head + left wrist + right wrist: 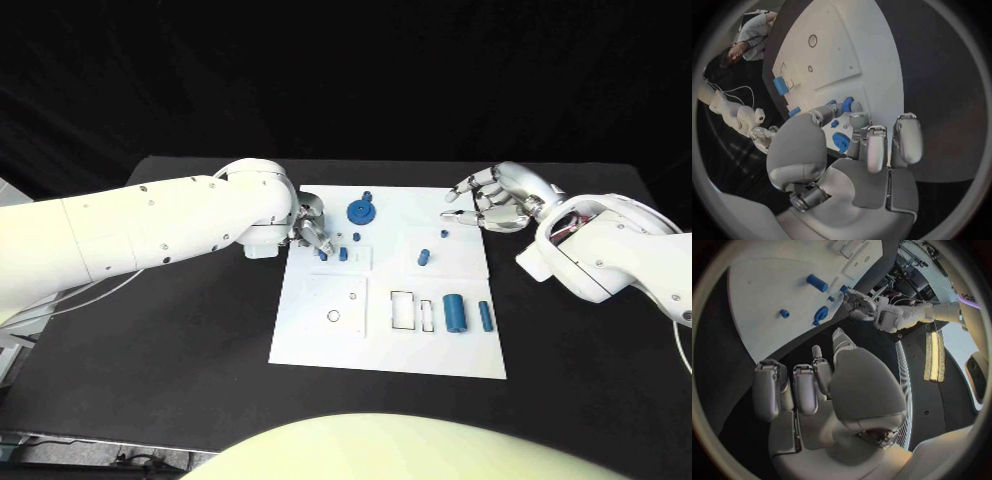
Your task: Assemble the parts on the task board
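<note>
The white task board [325, 335] lies mid-table. My left hand [309, 232] hovers over its far left part and opens, holding nothing, above a small blue peg [846, 104], low above the board [836, 50]. Another blue peg [342, 254] stands just beside it, and a blue gear [364, 211] sits behind it near the far edge. My right hand [490, 200] hangs over the board's far right corner, fingers loosely apart and holding nothing [811, 390]. Two small blue pieces [444, 234] [424, 257] lie before it.
Two blue cylinders [456, 312] [486, 315] lie at the board's right side beside rectangular cut-outs [408, 310]. A small ring hole [333, 316] marks the left half. Black table [173, 340] surrounds the board on all sides.
</note>
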Tool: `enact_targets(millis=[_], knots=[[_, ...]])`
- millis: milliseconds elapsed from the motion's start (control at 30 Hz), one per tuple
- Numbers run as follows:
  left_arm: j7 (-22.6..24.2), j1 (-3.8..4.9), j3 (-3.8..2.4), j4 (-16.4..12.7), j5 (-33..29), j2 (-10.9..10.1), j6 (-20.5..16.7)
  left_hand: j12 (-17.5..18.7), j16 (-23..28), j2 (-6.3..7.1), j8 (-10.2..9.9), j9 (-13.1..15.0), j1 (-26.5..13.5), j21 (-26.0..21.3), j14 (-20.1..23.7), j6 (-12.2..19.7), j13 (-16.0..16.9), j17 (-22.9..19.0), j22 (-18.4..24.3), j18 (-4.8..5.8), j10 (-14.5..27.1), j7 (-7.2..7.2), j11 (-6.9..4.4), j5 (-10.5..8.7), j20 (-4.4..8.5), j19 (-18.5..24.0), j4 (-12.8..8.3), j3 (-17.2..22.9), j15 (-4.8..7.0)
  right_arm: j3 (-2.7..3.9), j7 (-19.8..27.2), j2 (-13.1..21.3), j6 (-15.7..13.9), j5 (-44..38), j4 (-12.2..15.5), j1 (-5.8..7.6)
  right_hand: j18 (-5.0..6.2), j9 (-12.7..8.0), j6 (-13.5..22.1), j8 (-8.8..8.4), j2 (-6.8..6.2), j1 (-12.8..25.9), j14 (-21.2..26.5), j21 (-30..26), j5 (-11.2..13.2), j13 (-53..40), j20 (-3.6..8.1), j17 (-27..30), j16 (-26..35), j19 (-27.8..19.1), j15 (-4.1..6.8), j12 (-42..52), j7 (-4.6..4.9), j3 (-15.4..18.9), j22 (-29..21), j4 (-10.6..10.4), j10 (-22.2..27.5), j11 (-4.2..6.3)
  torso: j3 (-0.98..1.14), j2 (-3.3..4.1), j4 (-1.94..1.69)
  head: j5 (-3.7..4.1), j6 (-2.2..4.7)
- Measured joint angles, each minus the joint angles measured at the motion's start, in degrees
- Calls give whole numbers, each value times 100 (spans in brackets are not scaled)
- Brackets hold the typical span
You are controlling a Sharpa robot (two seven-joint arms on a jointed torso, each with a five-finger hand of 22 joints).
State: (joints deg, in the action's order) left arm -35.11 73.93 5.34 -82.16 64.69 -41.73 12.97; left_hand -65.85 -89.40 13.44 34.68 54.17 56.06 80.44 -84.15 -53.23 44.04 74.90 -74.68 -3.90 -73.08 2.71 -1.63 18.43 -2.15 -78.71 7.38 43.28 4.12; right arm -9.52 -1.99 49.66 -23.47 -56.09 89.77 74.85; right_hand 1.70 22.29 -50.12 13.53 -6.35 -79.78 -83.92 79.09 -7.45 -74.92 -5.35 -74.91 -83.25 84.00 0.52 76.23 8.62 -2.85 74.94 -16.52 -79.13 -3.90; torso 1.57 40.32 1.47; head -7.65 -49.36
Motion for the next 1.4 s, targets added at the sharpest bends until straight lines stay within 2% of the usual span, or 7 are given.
enact_targets(millis=[500,733,1100,1300,1400], knots=[[-3,-1,6,30,3,6,-5,0,22,-1,-13,-41,1,-23,0,-21,-3,4,23,0,51,-19,-10,0,0,0,192,-377,-1,0,-2,14,-1,-3,13,0,0,0,0,0,0,0,0,0,0,0,0,0,0,0,0,0,0,16,0,-16,0,0,1,-1,2,9,3],[11,-1,6,47,-5,6,0,29,46,15,-15,-66,-15,-70,0,-4,-39,4,67,0,87,3,24,0,-32,32,412,-791,-1,0,-2,20,-2,-4,18,0,0,-4,0,0,0,0,0,-45,0,0,0,0,0,0,0,-21,0,16,-1,-16,0,0,1,-1,3,7,5],[37,-1,4,66,-21,6,12,45,51,15,-16,-68,-14,-111,0,-5,-94,3,113,0,144,10,81,0,-31,72,668,-1210,-2,0,-2,24,-5,-6,19,0,0,-4,0,0,0,0,0,-72,0,0,0,-4,22,0,0,-21,0,15,-1,-15,0,0,-3,-2,-1,13,-1],[49,-1,3,72,-27,2,17,45,54,37,-18,-68,10,-111,1,-13,-94,3,113,0,143,18,81,0,-31,72,717,-1271,-2,0,0,22,-7,-7,14,0,0,-4,0,0,0,0,0,-72,0,0,0,-4,22,0,0,-21,0,15,-2,-15,0,0,-7,-2,-1,15,-3],[58,-3,-2,65,-29,-9,13,45,72,-10,-19,-68,57,-111,1,-14,-94,3,120,0,143,19,82,0,-31,72,730,-1303,-2,0,1,19,-7,-7,13,0,0,-4,0,0,0,0,0,-72,0,0,0,-4,22,0,0,-21,0,15,-2,-15,0,0,-7,-1,1,15,-2]])
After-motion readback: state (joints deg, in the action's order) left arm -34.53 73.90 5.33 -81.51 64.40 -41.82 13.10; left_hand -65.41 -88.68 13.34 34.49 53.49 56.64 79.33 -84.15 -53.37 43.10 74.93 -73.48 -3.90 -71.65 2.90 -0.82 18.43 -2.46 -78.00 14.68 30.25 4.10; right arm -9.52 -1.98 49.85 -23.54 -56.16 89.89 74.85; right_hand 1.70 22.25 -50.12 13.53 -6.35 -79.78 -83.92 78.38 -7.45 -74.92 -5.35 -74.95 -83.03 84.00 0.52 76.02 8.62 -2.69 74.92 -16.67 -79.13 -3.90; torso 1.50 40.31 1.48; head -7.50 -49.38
